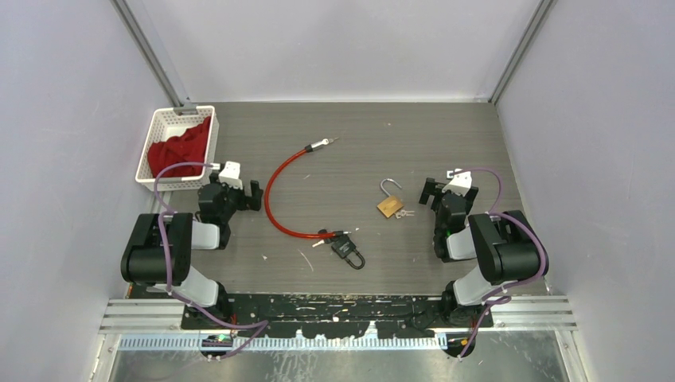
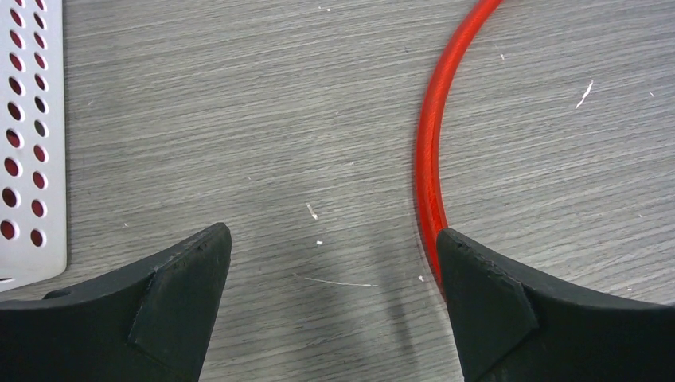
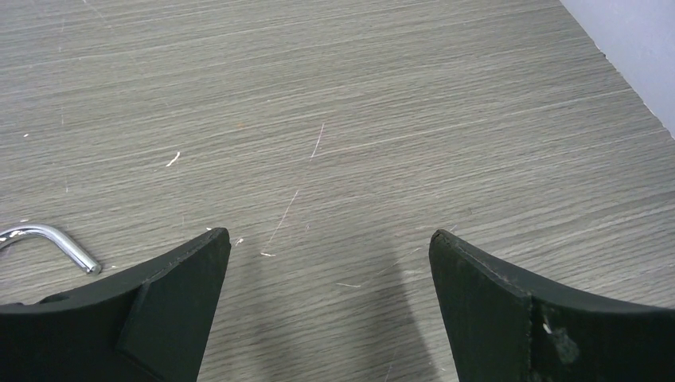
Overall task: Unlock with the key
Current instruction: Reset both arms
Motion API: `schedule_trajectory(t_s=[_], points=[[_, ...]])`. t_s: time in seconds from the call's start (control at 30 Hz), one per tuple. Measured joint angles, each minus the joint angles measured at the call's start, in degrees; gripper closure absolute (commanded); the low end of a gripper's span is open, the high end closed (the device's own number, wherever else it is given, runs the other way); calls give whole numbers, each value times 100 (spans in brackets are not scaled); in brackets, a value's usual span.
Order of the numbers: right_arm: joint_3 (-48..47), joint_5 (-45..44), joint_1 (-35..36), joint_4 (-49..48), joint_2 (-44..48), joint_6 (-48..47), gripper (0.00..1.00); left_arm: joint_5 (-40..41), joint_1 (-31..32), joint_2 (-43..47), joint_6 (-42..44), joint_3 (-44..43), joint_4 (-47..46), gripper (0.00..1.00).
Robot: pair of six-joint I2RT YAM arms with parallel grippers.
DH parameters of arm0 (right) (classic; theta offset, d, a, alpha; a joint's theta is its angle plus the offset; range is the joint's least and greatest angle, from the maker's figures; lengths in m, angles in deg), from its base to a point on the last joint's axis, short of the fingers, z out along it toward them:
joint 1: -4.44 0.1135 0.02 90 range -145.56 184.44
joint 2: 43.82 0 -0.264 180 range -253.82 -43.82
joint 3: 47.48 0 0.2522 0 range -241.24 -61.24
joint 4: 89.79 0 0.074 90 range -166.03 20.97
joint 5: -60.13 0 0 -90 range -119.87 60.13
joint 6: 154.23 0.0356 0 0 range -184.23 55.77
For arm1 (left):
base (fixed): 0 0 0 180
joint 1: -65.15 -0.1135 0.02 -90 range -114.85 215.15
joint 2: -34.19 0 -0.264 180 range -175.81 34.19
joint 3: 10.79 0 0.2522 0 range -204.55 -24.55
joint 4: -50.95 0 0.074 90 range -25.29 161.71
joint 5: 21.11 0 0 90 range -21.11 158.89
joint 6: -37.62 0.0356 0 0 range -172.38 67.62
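Both claws hang with their fingers wide apart and nothing between them: the left claw (image 1: 237,189) just beside the curve of the red cable (image 1: 275,195), the right claw (image 1: 447,187) near the brass padlock (image 1: 389,207). That padlock lies on the grey surface (image 1: 358,135) between the arms, shackle swung out, a small key (image 1: 404,213) right at its side. A black padlock (image 1: 349,253) sits at the cable's near end.
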Motion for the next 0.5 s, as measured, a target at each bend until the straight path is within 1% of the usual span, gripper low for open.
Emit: schedule_trajectory(t_s=[0.5], points=[[0,31,0,0,2,-2,0,0,0,-2,0,0,15,1]])
